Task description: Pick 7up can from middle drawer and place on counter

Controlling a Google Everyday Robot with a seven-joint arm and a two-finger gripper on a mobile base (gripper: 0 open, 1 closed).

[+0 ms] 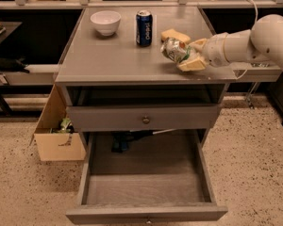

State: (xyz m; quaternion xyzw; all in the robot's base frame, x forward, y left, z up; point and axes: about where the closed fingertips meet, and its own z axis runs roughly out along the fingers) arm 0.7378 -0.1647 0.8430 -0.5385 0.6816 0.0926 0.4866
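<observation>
The 7up can [174, 49], green and silver and dented, is tilted in my gripper [187, 54] just above the right part of the counter [113, 55]. The gripper's pale fingers [192, 64] are opening around the can, with the white arm reaching in from the right. Below, the wide grey drawer [144, 187] stands pulled out with a bare grey floor.
A white bowl [106, 22], a tall dark blue can [144, 28] and a yellow sponge [175, 35] stand on the counter's back part. A closed drawer with a knob [145, 120] sits under the counter. A cardboard box [56, 135] stands on the floor to the left.
</observation>
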